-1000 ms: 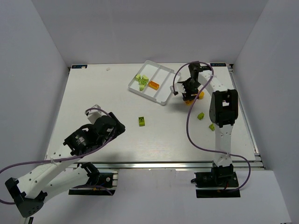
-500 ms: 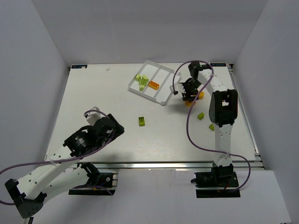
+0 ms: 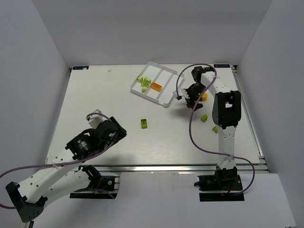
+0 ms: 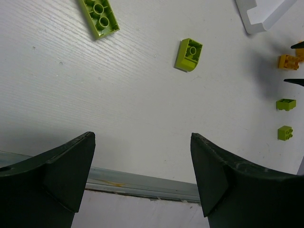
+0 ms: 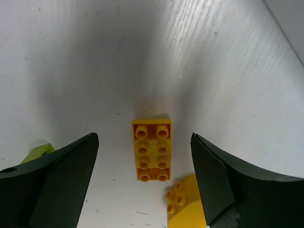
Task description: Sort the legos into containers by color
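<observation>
The right gripper (image 5: 143, 137) is seen spread wide and holding nothing, poised directly above a yellow brick (image 5: 152, 150) that lies flat on the table (image 3: 95, 90), just right of the tray (image 3: 165, 87). The brick's long axis runs along the gap between the fingers, so its long sides are faced by the pads — a closure would likely fall across the short width. The left gripper (image 4: 141, 137), also spread and unladen, is kept well apart at the near left. A round yellow piece (image 5: 185, 206) sits just beside the brick's corner, cut off by the frame; a yellow-green piece (image 5: 39, 152) is half hidden behind a finger. From above the brick is covered by the gripper — its clearance cannot be judged.
</observation>
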`<action>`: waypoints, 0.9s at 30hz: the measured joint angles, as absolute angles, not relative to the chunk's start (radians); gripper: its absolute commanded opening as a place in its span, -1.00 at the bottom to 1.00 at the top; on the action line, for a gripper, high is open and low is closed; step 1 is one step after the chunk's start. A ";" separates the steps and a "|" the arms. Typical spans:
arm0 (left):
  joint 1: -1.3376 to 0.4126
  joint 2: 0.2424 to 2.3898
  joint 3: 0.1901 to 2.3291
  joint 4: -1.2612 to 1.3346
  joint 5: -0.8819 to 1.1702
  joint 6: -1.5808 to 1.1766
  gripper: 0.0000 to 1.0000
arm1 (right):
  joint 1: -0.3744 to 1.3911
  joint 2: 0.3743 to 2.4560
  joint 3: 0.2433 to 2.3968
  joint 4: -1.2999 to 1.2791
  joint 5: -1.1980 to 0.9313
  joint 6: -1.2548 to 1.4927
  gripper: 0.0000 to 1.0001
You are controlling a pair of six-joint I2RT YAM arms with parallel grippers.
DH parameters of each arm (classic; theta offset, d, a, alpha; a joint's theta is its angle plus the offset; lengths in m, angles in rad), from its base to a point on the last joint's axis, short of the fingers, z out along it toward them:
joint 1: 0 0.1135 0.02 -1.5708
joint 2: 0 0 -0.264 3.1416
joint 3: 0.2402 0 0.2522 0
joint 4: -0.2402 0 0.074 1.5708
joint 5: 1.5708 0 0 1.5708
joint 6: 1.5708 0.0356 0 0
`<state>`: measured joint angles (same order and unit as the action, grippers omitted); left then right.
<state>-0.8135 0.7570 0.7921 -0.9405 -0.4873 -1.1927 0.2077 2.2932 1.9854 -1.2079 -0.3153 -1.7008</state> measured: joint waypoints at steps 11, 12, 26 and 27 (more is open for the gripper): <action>-0.813 0.749 0.792 -0.942 -0.488 -1.195 0.82 | 0.211 2.295 1.929 -1.070 -0.245 -1.681 0.25; -0.813 0.748 0.792 -0.942 -0.488 -1.195 0.82 | 0.211 2.296 1.927 -1.065 -0.241 -1.679 0.13; -0.814 0.736 0.773 -0.932 -0.488 -1.205 0.82 | 0.280 2.320 2.208 -1.123 -0.384 -1.392 -1.00; -0.813 0.739 0.771 -0.931 -0.487 -1.205 0.82 | 0.304 2.304 2.214 -1.087 -0.401 -1.331 -1.00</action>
<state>-0.8135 0.7391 0.7712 -0.9306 -0.4873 -1.2049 0.3042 2.3043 2.2143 -1.0866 -0.4011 -1.3308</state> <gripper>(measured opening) 0.906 0.420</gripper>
